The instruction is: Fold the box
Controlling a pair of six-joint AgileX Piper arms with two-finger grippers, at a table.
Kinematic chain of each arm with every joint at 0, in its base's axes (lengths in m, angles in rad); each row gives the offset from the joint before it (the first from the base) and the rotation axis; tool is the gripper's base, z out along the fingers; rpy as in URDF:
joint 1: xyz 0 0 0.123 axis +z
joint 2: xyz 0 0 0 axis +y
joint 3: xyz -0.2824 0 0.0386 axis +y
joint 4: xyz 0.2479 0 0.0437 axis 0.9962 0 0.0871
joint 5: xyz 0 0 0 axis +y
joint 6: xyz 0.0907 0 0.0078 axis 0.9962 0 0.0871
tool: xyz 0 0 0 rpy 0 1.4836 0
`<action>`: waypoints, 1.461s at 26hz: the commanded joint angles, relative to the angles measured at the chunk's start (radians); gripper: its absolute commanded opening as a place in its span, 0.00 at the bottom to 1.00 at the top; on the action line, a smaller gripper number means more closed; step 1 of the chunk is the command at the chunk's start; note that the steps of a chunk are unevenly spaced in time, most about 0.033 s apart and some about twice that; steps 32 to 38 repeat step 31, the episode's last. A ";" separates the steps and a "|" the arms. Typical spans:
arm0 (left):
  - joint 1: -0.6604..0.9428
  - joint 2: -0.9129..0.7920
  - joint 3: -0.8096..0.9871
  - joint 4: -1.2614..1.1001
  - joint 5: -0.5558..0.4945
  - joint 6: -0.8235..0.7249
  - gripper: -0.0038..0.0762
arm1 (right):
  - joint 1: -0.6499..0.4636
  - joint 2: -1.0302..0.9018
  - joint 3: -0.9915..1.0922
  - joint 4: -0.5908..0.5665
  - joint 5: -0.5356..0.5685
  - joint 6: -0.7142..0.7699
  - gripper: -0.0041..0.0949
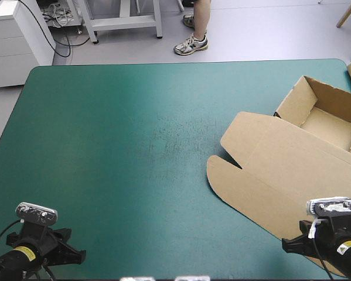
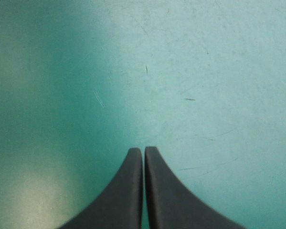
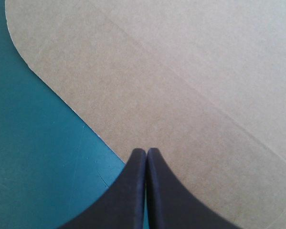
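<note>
Right gripper (image 3: 145, 151) closed over brown box (image 3: 181, 86) lid.

We see the surface (image 1: 134, 146) lit brightly and softly from above, paler across its middle and darker toward its left edge. Beside the left end effector (image 2: 143, 150) a pale patch of glare lies on the surface. The box (image 1: 292, 158) is evenly lit and matte, and its raised walls cast only faint shade.
</note>
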 commanded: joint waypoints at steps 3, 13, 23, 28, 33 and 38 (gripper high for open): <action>0.002 0.009 -0.023 -0.015 -0.048 0.002 0.04 | 0.003 -0.072 0.034 0.017 -0.053 -0.014 0.03; 0.002 0.009 -0.023 -0.043 -0.048 0.002 0.04 | 0.003 -0.195 0.052 0.017 -0.066 -0.014 0.03; 0.002 0.009 -0.023 -0.043 -0.048 0.002 0.04 | 0.003 -0.197 0.052 0.017 -0.066 -0.014 0.03; 0.002 0.009 -0.023 -0.043 -0.048 0.002 0.04 | 0.003 -0.197 0.052 0.017 -0.066 -0.014 0.03; 0.002 0.009 -0.023 -0.043 -0.048 0.002 0.04 | 0.003 -0.197 0.052 0.017 -0.066 -0.014 0.03; 0.002 0.009 -0.023 -0.043 -0.048 0.002 0.04 | 0.003 -0.197 0.052 0.017 -0.066 -0.014 0.03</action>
